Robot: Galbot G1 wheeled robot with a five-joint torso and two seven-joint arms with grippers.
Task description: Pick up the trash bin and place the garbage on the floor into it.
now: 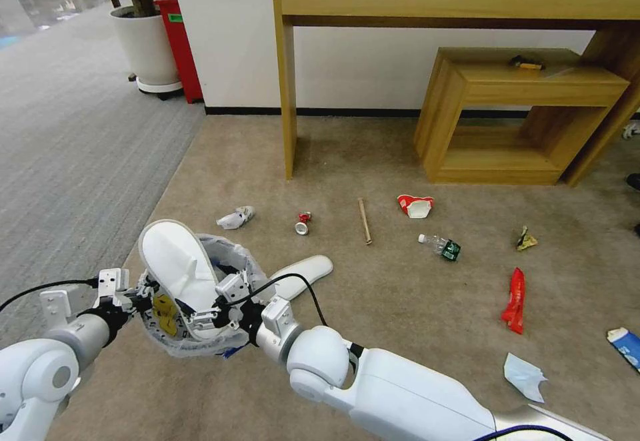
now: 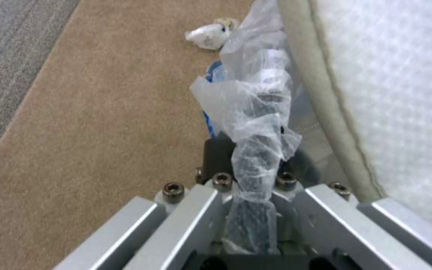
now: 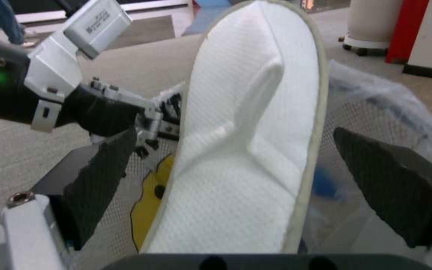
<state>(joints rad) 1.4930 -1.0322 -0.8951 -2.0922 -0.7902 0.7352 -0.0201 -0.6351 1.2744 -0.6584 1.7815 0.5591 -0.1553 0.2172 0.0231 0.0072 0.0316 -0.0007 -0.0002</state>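
Note:
The trash bin point(image 1: 230, 254), lined with a crinkly plastic bag, is held off the carpet with my left gripper point(image 1: 143, 296) shut on its rim point(image 2: 256, 112). A white slipper sole point(image 1: 179, 269) stands upright inside it. My right gripper point(image 1: 223, 307) is open over the bin, its dark fingers point(image 3: 101, 180) spread on either side of the slipper point(image 3: 246, 131) without touching it. On the floor beyond lie a second slipper sole point(image 1: 303, 273), a crumpled wrapper point(image 1: 235, 218), a crushed red can point(image 1: 303, 222), a wooden stick point(image 1: 364, 221), a paper cup point(image 1: 416, 205), a clear bottle point(image 1: 440, 246) and a red wrapper point(image 1: 515, 299).
A tall wooden table point(image 1: 287, 94) and a low wooden shelf point(image 1: 520, 121) stand against the wall ahead. A white planter point(image 1: 147, 47) and red box point(image 1: 179, 47) sit at far left. A pale mask point(image 1: 524, 377), blue-white pack point(image 1: 625, 346) and small wrapper point(image 1: 526, 239) lie at right.

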